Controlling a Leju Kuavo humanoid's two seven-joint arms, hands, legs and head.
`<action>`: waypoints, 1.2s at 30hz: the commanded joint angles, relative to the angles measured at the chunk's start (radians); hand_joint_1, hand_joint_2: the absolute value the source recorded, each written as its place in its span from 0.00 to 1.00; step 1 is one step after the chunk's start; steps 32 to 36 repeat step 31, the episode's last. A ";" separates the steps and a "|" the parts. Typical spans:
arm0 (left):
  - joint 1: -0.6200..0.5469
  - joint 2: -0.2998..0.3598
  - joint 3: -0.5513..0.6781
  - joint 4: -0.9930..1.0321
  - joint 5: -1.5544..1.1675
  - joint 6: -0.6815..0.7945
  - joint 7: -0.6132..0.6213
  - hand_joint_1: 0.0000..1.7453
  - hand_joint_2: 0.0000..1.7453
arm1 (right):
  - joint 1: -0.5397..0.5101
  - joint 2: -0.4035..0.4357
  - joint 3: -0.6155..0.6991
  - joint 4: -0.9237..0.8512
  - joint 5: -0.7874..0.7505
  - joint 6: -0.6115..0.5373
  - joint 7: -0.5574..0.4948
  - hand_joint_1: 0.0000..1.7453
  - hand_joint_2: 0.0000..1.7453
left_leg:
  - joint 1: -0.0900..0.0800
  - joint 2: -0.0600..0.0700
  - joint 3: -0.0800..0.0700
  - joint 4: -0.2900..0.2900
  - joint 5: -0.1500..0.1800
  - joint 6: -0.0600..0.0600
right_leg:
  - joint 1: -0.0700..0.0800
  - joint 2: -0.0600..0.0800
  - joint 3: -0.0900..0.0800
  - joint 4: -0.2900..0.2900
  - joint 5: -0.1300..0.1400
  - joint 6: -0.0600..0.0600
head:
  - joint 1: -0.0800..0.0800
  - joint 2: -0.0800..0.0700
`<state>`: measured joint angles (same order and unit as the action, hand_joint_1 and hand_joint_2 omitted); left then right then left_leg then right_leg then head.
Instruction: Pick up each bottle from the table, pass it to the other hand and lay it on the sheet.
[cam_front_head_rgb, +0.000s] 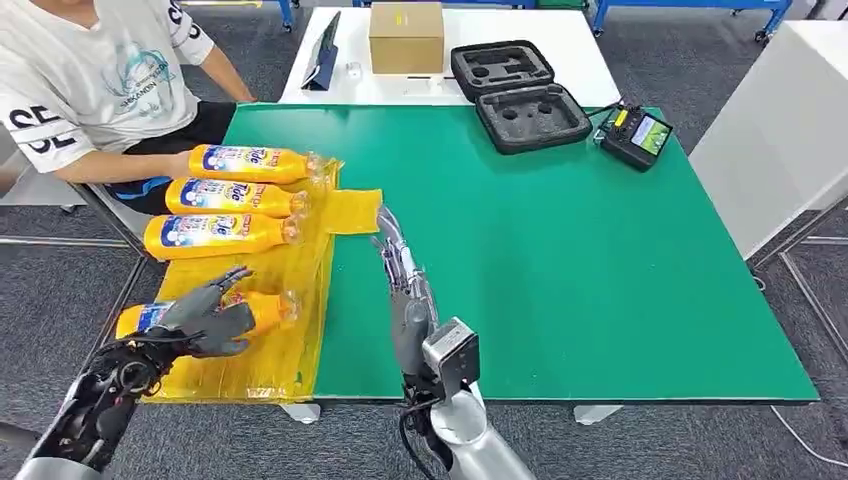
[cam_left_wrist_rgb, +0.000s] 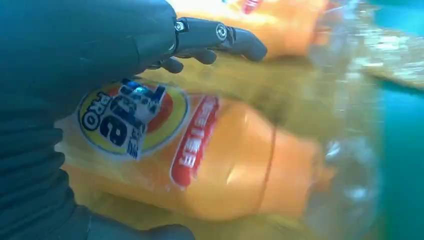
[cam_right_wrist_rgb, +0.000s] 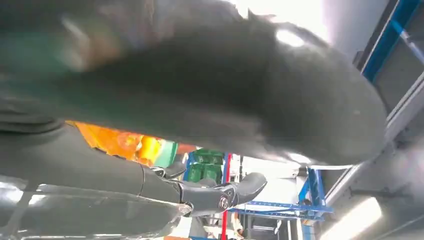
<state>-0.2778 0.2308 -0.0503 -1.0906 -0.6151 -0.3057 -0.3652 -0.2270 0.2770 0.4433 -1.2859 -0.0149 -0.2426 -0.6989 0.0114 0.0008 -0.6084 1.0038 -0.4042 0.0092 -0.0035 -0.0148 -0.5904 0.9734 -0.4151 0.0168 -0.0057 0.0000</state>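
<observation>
While the left hand (cam_front_head_rgb: 205, 318) spreads its fingers (cam_left_wrist_rgb: 220, 37) over the orange plastic bottle (cam_front_head_rgb: 262, 310) lying on the yellow sheet (cam_front_head_rgb: 290, 350), careless release could roll it toward the counter (cam_front_head_rgb: 560, 250), right hand (cam_front_head_rgb: 405, 285) empty, fingers extended.

The left hand (cam_front_head_rgb: 205, 318) covers the middle of the nearest bottle (cam_front_head_rgb: 262, 310), so whether its fingers press the bottle cannot be told. In the right wrist view the right thumb (cam_right_wrist_rgb: 200, 115) is a dark blur, with the orange bottles behind it only a smear. The person (cam_front_head_rgb: 90, 80) is cut off at the far left edge.
</observation>
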 joint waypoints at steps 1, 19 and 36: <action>-0.014 -0.114 0.100 0.225 0.428 -0.199 -0.027 0.00 0.00 | -0.042 -0.035 0.034 0.109 0.036 -0.027 0.008 0.00 0.00 | -0.002 0.000 0.004 -0.004 0.001 0.001 | -0.002 0.001 0.003 -0.003 0.000 0.000 | 0.001 0.000; -0.038 -0.185 0.234 0.067 0.444 0.710 -0.333 0.00 1.00 | -0.024 -0.031 0.064 0.103 0.048 -0.004 0.024 0.00 0.00 | 0.000 -0.001 0.000 -0.001 -0.001 0.001 | 0.000 -0.001 -0.001 -0.001 0.000 0.000 | 0.001 0.000; 0.132 -0.232 0.317 -0.236 0.815 0.632 -0.305 0.00 0.00 | -0.027 -0.038 0.074 0.072 0.040 -0.081 0.001 0.00 0.00 | 0.001 0.006 -0.009 0.000 -0.001 0.000 | 0.001 0.004 -0.011 -0.001 0.001 -0.002 | 0.001 0.000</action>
